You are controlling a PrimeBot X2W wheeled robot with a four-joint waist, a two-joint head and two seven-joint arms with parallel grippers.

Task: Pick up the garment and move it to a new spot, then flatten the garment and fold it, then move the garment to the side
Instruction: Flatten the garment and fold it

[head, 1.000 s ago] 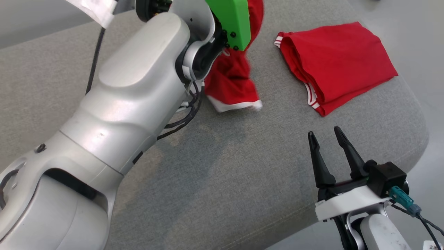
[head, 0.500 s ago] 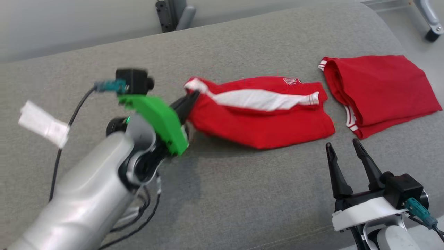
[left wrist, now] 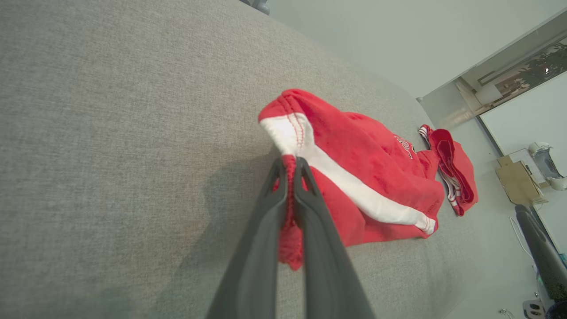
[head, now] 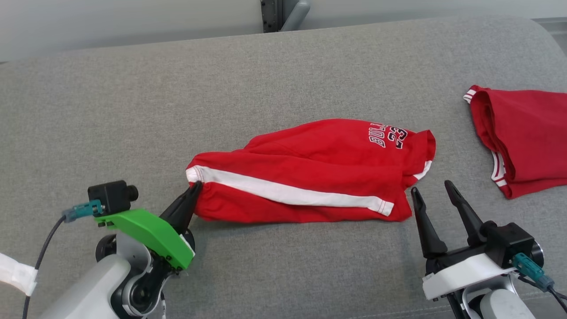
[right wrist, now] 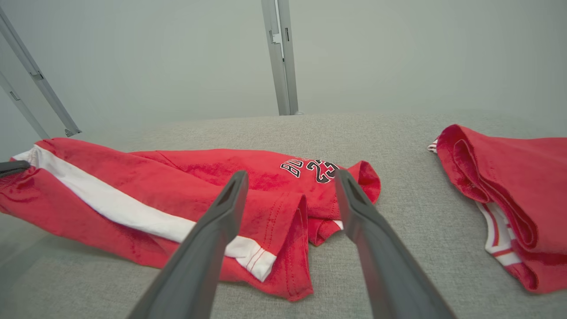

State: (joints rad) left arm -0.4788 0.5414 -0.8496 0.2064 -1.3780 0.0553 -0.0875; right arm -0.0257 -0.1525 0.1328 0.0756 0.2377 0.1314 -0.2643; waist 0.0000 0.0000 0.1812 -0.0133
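Observation:
The garment point(head: 310, 173) is a pair of red shorts with a white side stripe and dark lettering, lying crumpled across the middle of the grey cushion point(head: 266, 79). My left gripper point(head: 196, 188) is shut on its left corner, beside the stripe's end; the left wrist view shows red cloth pinched between the fingers point(left wrist: 290, 166) and the garment point(left wrist: 367, 164) stretching away. My right gripper point(head: 430, 188) stands open just right of the garment's lower right corner, holding nothing. In the right wrist view the garment point(right wrist: 177, 195) lies beyond the spread fingers point(right wrist: 230, 199).
A second red garment point(head: 527, 133), folded, with white trim, lies at the cushion's right end point(right wrist: 509, 186). A metal post point(head: 274, 13) rises behind the cushion's far edge. The cushion's top runs on below both grippers.
The head camera has shifted. My left arm has swung down and toward the front left, dragging the garment from hanging in the air to lying stretched on the cushion. The right gripper stays open.

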